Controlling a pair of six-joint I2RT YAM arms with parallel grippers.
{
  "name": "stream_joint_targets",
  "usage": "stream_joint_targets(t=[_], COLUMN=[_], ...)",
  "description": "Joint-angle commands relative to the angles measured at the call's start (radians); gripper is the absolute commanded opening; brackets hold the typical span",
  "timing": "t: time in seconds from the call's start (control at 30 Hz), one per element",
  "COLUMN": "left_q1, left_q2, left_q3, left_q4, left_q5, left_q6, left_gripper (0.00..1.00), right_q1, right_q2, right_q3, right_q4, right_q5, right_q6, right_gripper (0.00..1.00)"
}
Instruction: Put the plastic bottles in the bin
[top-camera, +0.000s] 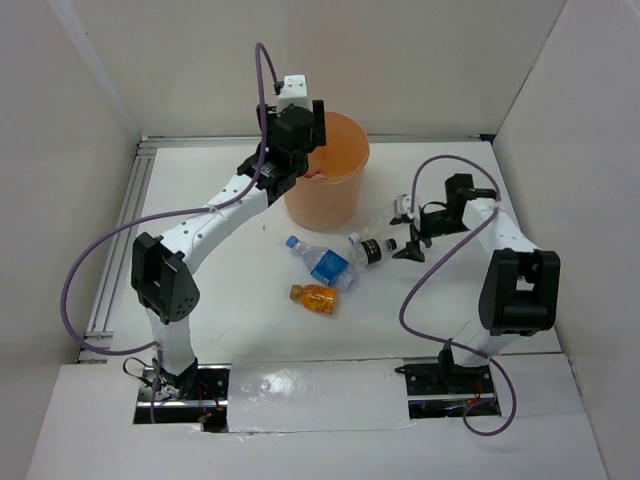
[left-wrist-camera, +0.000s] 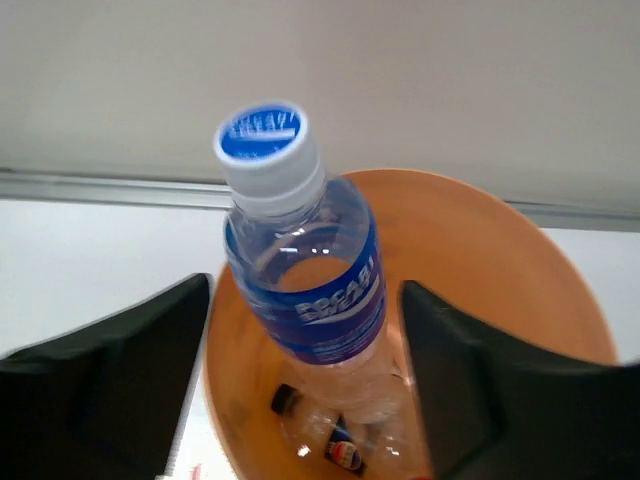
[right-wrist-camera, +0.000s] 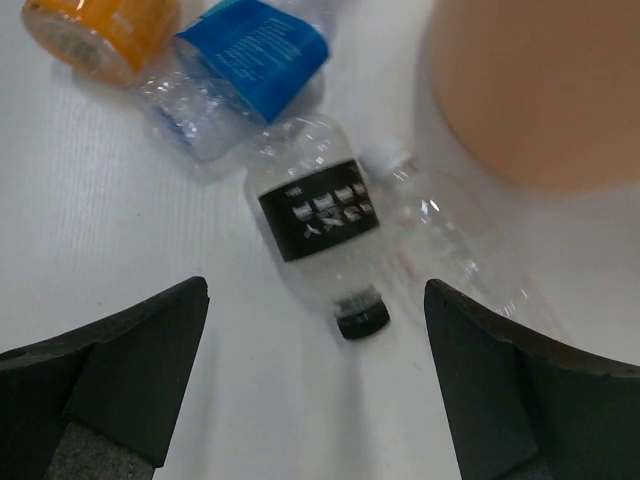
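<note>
1. The large round pale-orange plastic bin (top-camera: 335, 190) stands at upper centre of the top view. It is slightly tapered and has a rolled rim.
2. The left gripper (top-camera: 300, 122) hangs over the bin's left rim. In its wrist view (left-wrist-camera: 307, 283) the jaws stand apart, with a thin gap on each side of the clear blue-labelled plastic bottle (left-wrist-camera: 312, 300) between them.
3. That bottle is upright, its blue-and-white cap toward the camera and its base down inside the bin's mouth.
4. On the bin's floor lies a small clear bottle with a black cap (left-wrist-camera: 338, 452) and a red-and-blue label.
5. The right gripper (top-camera: 410, 248), right of centre, is spread wide above the white table (top-camera: 230, 300).
6. In the right wrist view, between its fingers, the clear black-labelled bottle (right-wrist-camera: 318, 215) lies on its side. It has a black cap and touches a clear white-capped bottle (right-wrist-camera: 440, 235) on its right.
7. At the upper left of that view, a crumpled blue-labelled bottle (right-wrist-camera: 245, 50) lies beside a stubby orange bottle (right-wrist-camera: 105, 25), both on the table.
</note>
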Motion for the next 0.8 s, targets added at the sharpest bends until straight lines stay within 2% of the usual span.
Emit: stream_joint_targets(t=[0.0, 0.07, 0.17, 0.23, 0.37, 0.4, 0.43, 0.5, 0.53, 0.6, 0.67, 0.73, 0.77], left_q1=[0.011, 0.011, -0.049, -0.109, -0.178, -0.187, -0.196, -0.242, -0.259, -0.285, -0.298, -0.308, -0.308], left_q2=[-0.033, -0.053, -0.122, -0.227, -0.432, -0.532, -0.580, -0.660, -0.720, -0.763, -0.791, -0.800, -0.800], left_q3=[0.031, 0.040, 0.031, -0.053, -0.338, -0.399, -0.529, -0.646, -0.747, -0.832, -0.938, -0.998, -1.044], left_q4=[0.038, -0.011, -0.083, -0.156, -0.264, -0.281, -0.290, -0.308, -0.309, -0.309, -0.269, -0.200, -0.175], left_q5=[0.028, 0.062, 0.043, 0.012, 0.082, 0.108, 0.136, 0.183, 0.183, 0.234, 0.274, 0.335, 0.366], left_q6=[-0.013, -0.013, -0.013, -0.004, -0.172, -0.284, -0.332, -0.450, -0.481, -0.530, -0.512, -0.456, -0.429], left_gripper=[1.00, 1.00, 1.00, 1.00, 1.00, 1.00, 0.99, 0.99, 1.00, 1.00, 1.00, 1.00, 1.00], right_q1=[0.090, 0.124, 0.176, 0.207, 0.253, 0.266, 0.289, 0.309, 0.322, 0.331, 0.340, 0.340, 0.328], right_q2=[0.023, 0.058, 0.114, 0.138, 0.181, 0.181, 0.191, 0.200, 0.200, 0.224, 0.235, 0.226, 0.217], right_q3=[-0.021, -0.012, 0.018, 0.019, 0.005, -0.017, -0.030, -0.064, -0.064, -0.075, -0.075, -0.086, -0.086], right_q4=[0.049, 0.086, 0.098, 0.120, 0.152, 0.175, 0.208, 0.305, 0.336, 0.364, 0.364, 0.333, 0.315], right_q5=[0.085, 0.107, 0.147, 0.178, 0.227, 0.245, 0.280, 0.311, 0.346, 0.363, 0.383, 0.383, 0.374], right_q6=[-0.148, -0.137, -0.137, -0.137, -0.128, -0.117, -0.093, -0.039, -0.016, -0.003, -0.003, -0.003, -0.003], right_gripper=[0.95, 0.95, 0.95, 0.95, 0.93, 0.91, 0.91, 0.90, 0.90, 0.89, 0.83, 0.71, 0.52])
